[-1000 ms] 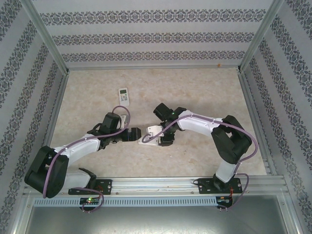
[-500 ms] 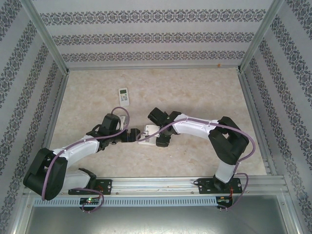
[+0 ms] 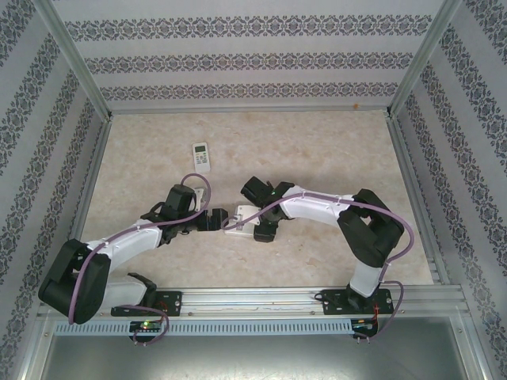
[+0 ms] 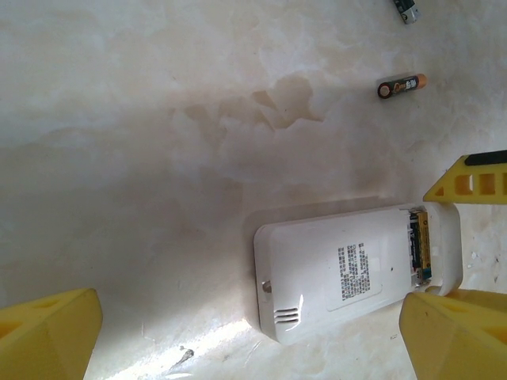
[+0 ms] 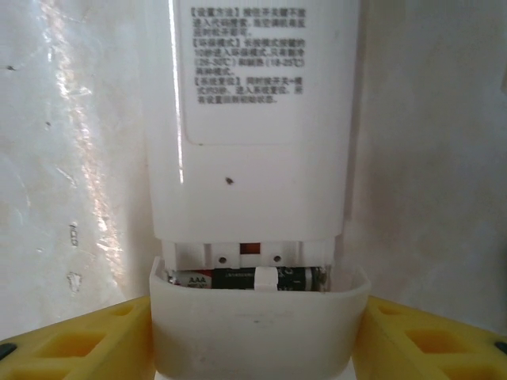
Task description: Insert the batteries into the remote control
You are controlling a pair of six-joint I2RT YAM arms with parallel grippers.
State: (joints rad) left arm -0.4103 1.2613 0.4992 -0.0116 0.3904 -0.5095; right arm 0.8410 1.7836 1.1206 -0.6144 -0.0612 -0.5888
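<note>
One broad pale desk [image 3: 333, 150] carries everything, and my two arms meet near its middle over the remote control [image 4: 333, 277], which lies face down with its label upward. My left end effector [image 4: 249, 332] is released, its yellow fingers [image 4: 47, 336] spread wide with the remote lying between them. My right end effector [image 5: 257, 317] straddles the remote's battery end, one finger close against each side. I cannot tell whether it is clamping there or merely bracketing.

A second remote [image 3: 202, 155], smaller, lies well apart toward the far left of the desk.

The battery compartment [image 5: 247, 265] shows as a narrow slot between the labelled back and the end piece. Inside it one battery [image 5: 238, 279] lies crosswise. Whether another sits beside it is hidden under the plastic.

A loose battery [image 4: 401, 85] rests on the desk near the remote, and what looks like another [image 4: 405, 9] pokes in at the frame edge of the left wrist view.

I judge the loading to be partway done, with the bay part filled and the back not seated. Next I would need a steady hold on the body, so that either a loose cell goes in or the back slides home without the remote skidding.
</note>
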